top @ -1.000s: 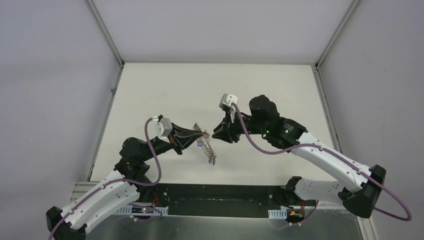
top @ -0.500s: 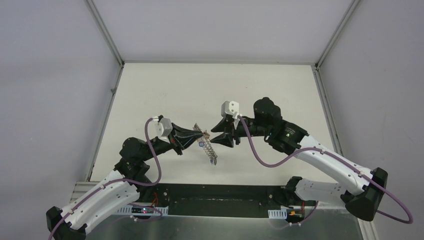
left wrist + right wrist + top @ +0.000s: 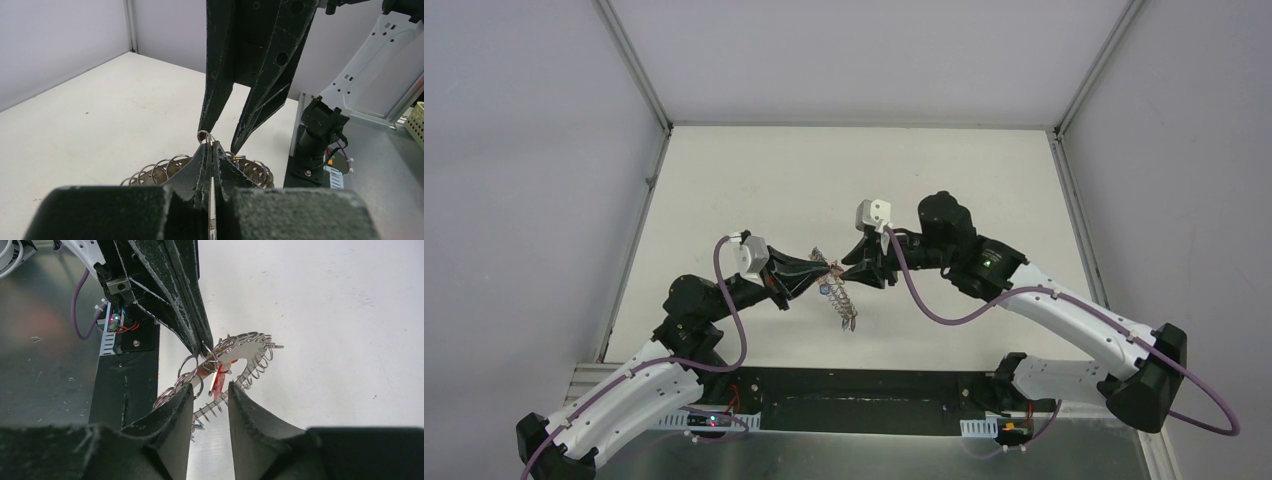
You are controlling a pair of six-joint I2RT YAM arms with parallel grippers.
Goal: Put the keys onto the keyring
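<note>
My left gripper (image 3: 824, 268) is shut on the rim of the keyring (image 3: 837, 292) and holds it on edge above the table. In the left wrist view the ring (image 3: 150, 172) shows behind my closed left gripper (image 3: 211, 146). My right gripper (image 3: 850, 271) is open, right beside the ring. In the right wrist view its fingers (image 3: 186, 400) stand just short of the ring (image 3: 250, 347). A red-tagged key (image 3: 218, 380) hangs from a loop just beyond their gap. A blue tag (image 3: 197, 426) hangs lower on the ring. My right gripper also shows in the left wrist view (image 3: 219, 141).
The white table (image 3: 774, 180) has metal rails at its left and right edges. The black base plate (image 3: 864, 395) and the arm mounts lie at the near edge. A yellowish basket (image 3: 418, 120) shows at the far right of the left wrist view.
My right gripper has moved left and closed in on the held ring, still open. My left gripper and the ring have stayed in place.
</note>
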